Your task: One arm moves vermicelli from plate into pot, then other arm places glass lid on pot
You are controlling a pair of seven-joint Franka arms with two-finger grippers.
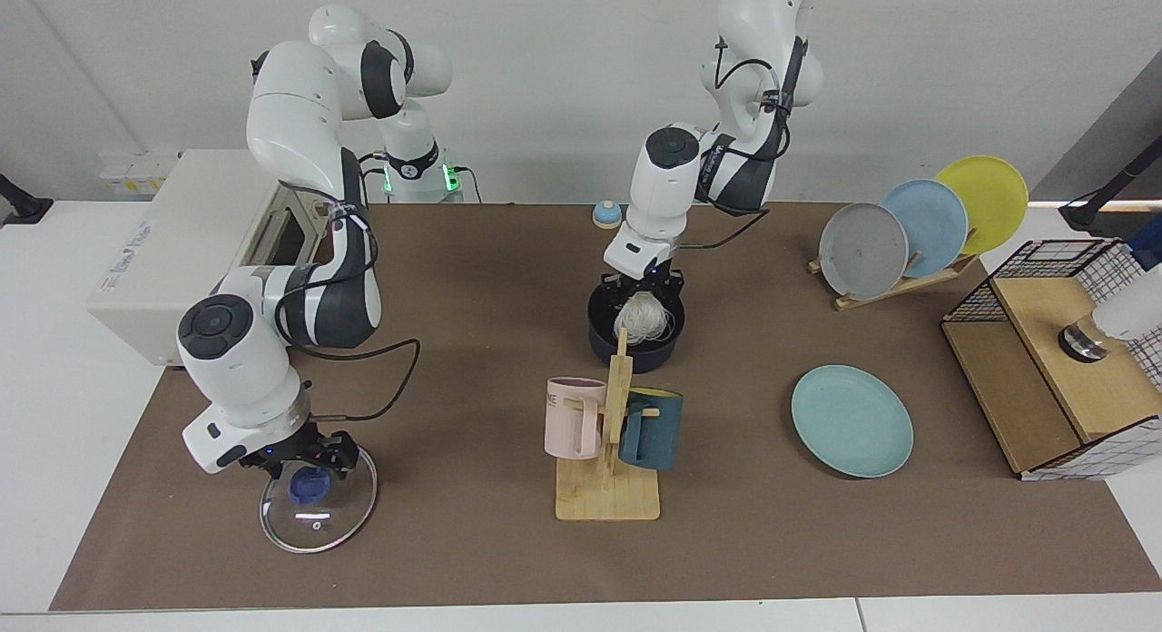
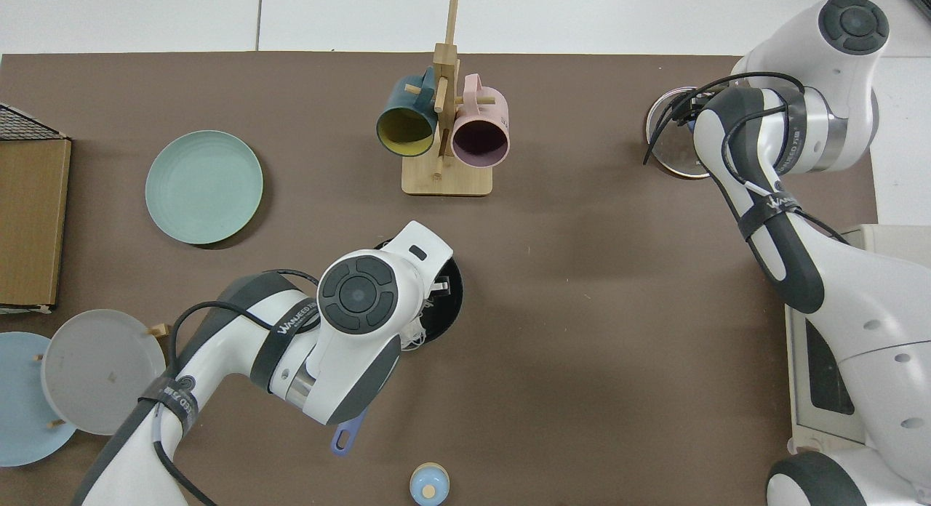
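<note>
My left gripper (image 1: 645,291) hangs over the dark navy pot (image 1: 663,346), shut on the vermicelli (image 1: 641,318). The white tangle dangles inside the pot's rim. In the top view the left arm hides most of the pot (image 2: 451,291); a few strands of vermicelli (image 2: 424,330) and the blue handle's end (image 2: 348,438) show. The pale teal plate (image 1: 851,420) (image 2: 204,187) lies bare. My right gripper (image 1: 305,461) is open just above the blue knob (image 1: 307,488) of the glass lid (image 1: 320,514), one finger on each side. The right arm covers much of the glass lid (image 2: 668,153) from above.
A wooden mug rack (image 1: 606,487) with a pink and a teal mug stands in front of the pot. Grey, blue and yellow plates (image 1: 917,228) stand in a rack at the back. A toaster oven (image 1: 172,241), a small blue bell (image 1: 606,214) and a wire-and-wood box (image 1: 1044,369) edge the table.
</note>
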